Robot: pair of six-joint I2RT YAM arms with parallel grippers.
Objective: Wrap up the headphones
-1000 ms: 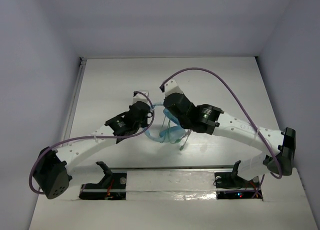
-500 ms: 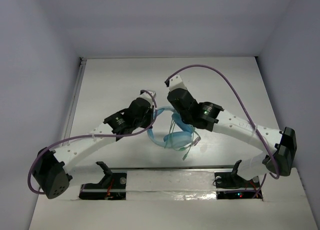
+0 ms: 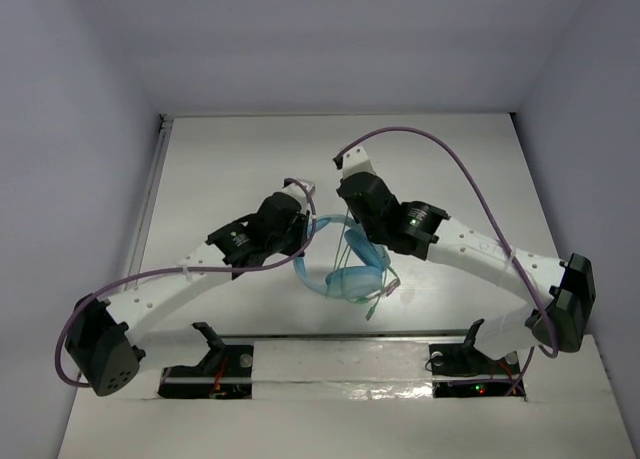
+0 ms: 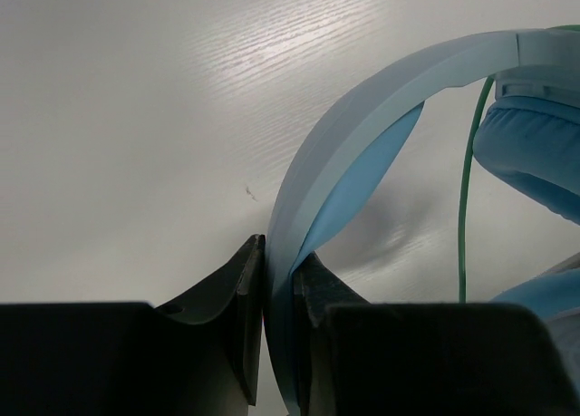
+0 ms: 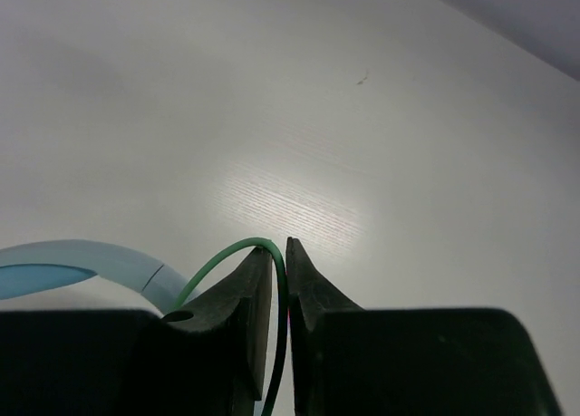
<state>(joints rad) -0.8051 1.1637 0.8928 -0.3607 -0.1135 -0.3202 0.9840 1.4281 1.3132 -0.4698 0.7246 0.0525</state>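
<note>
The light blue headphones are held above the middle of the table, earcups hanging toward the near edge. My left gripper is shut on the headband, which arcs up and right from the jaws in the left wrist view to an earcup. My right gripper is shut on the thin green cable, which loops out from between its jaws. The cable also hangs beside the earcup in the left wrist view, and loose loops dangle by the earcups.
Thick purple robot cables arch over the right arm and trail from the left arm. The white table has walls on three sides. A raised rail runs along its left edge.
The left gripper has shifted slightly right and the right one slightly away, carrying the headphones; the earcups swung right and lower toward the near edge. The right gripper has stayed shut on the cable.
</note>
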